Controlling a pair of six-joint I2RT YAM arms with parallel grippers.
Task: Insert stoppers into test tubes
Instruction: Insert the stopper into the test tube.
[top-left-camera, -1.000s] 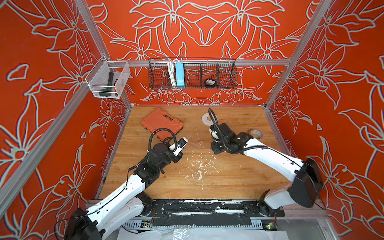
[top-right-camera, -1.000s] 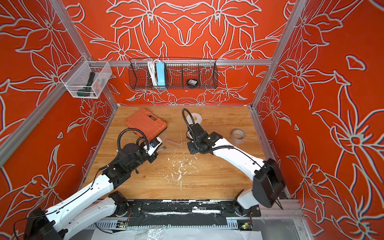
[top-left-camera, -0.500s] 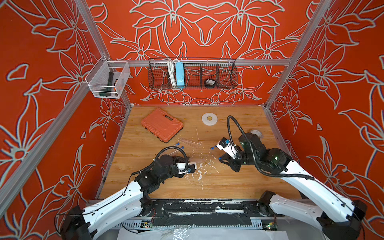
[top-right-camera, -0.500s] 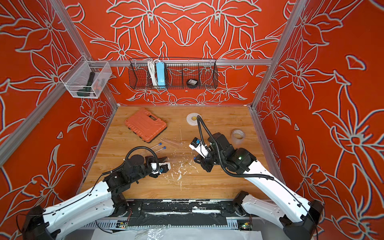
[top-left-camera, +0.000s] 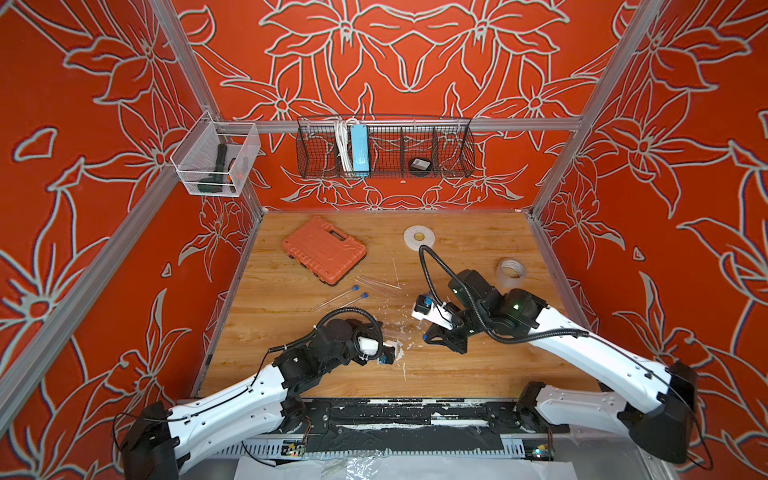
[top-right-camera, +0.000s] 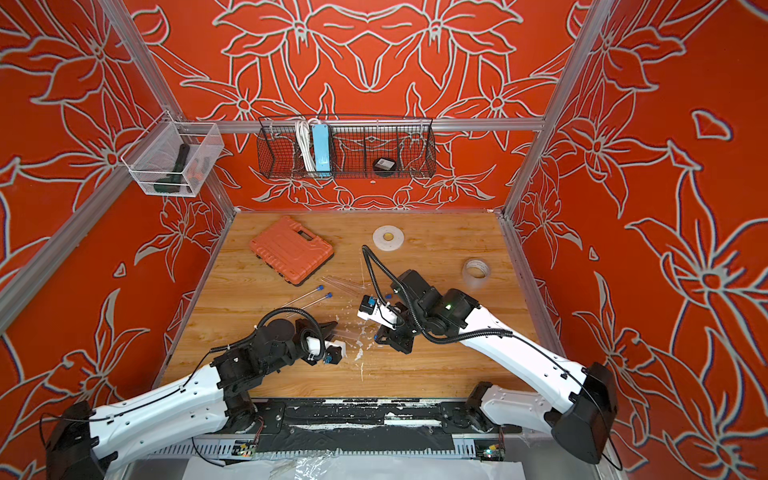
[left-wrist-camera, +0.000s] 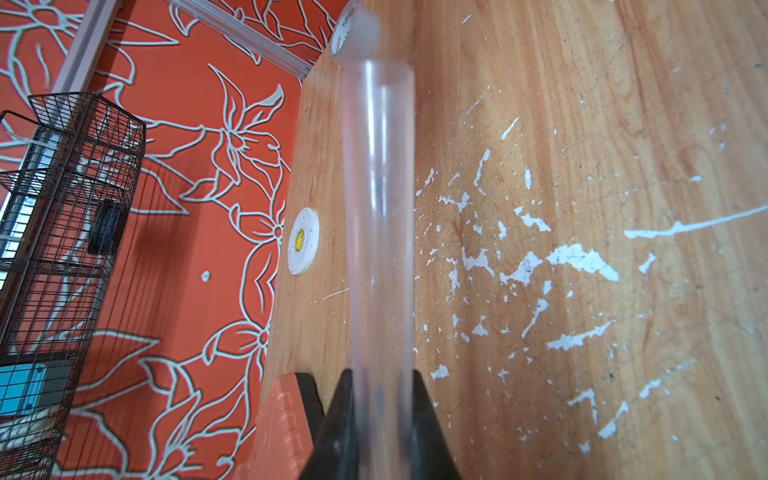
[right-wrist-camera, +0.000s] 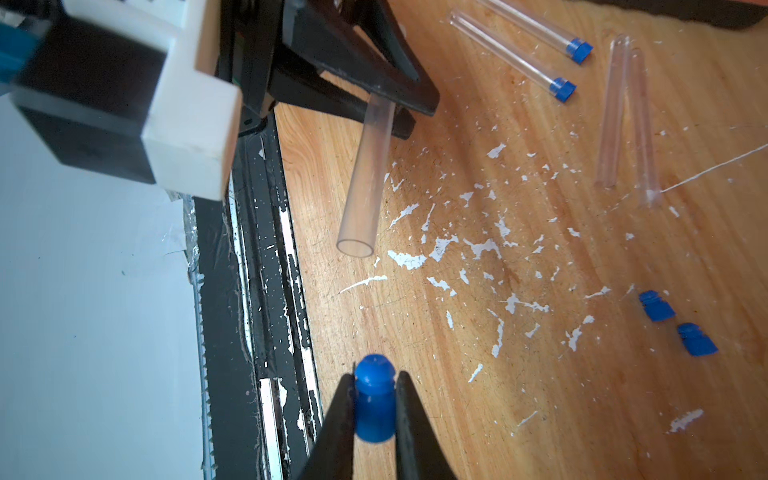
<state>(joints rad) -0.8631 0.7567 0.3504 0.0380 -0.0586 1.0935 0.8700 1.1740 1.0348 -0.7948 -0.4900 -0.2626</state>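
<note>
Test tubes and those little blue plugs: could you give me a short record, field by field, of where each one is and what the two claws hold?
left gripper: shut on an open test tube
right gripper: shut on a blue stopper
stopper and held tube: apart, not yet inserted
capped tubes: two, lying on the table
open tubes: two, lying side by side on the table
loose stoppers: two, on the table

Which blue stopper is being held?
The stopper pinched in the right gripper. Two loose stoppers lie on the table, and two tubes are already plugged.
</note>
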